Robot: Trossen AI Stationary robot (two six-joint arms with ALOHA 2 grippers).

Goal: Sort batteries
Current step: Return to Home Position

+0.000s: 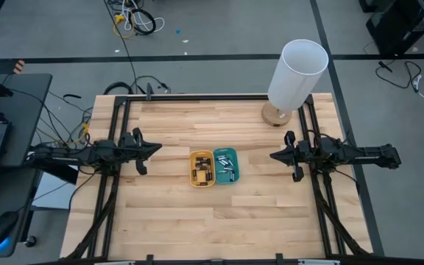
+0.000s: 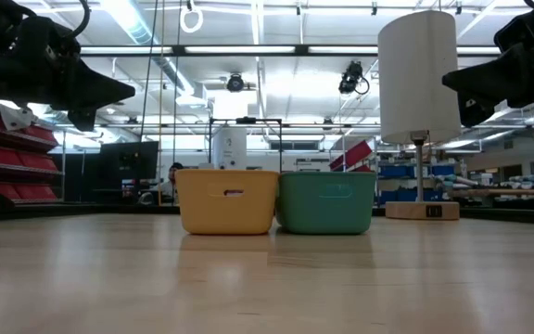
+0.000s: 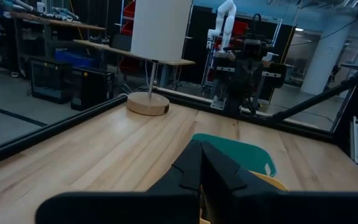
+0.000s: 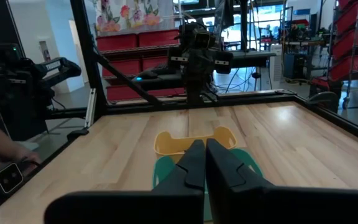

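From above, the batteries (image 1: 225, 163) lie inside the yellow tray (image 1: 191, 168) and the teal tray (image 1: 225, 182). The left gripper (image 1: 157, 149) and right gripper (image 1: 273, 155) hang well apart from them. In the low view the trays touch on the surface (image 2: 267, 278). In both wrist views the fingers (image 3: 188, 168) (image 4: 225, 168) are pressed together and empty. I judge sorting finished; next is only parking.

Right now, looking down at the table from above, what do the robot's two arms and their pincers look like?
The left arm and right arm are dark, built from chunky jointed segments. The left pincer and right pincer each end in two dark, wedge-shaped fingers tapering to a point. I can't make out any markings.
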